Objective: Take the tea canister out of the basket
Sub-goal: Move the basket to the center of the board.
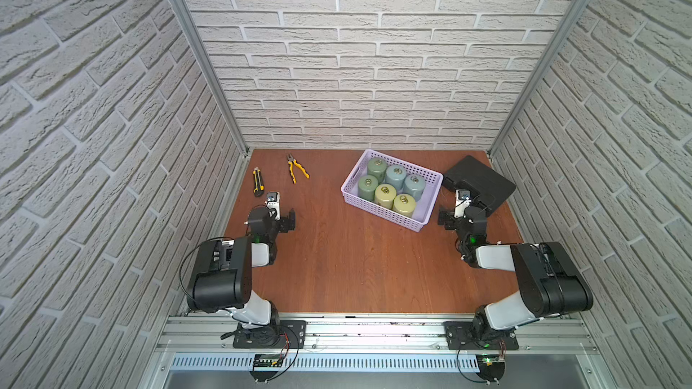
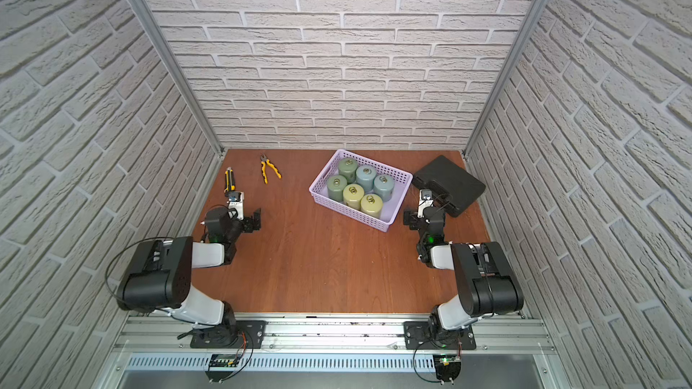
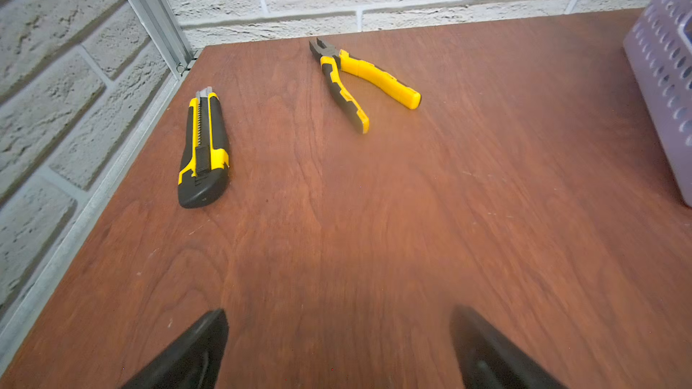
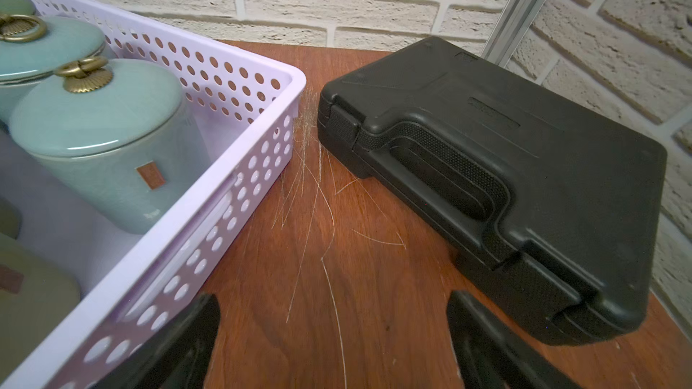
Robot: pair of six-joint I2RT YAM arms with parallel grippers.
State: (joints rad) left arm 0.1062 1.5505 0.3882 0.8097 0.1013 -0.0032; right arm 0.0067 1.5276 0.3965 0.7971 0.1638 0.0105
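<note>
Both jaw pairs spread wide, nothing held. Left tool (image 1: 288, 220) low over bare tabletop (image 1: 355, 267). Right tool (image 1: 445, 218) near right end of basket (image 1: 382, 215), facing gap between basket and black case (image 1: 479, 181). 6 tea canisters (image 1: 385, 194) upright in basket, 2 rows of 3, lids on. Far left: utility knife (image 1: 257, 182), pliers (image 1: 297, 168) just beyond, handles splayed.

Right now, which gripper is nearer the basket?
The right. The right gripper sits close beside the basket's end, by the case. The left gripper is farther off across the table, near the knife.
</note>
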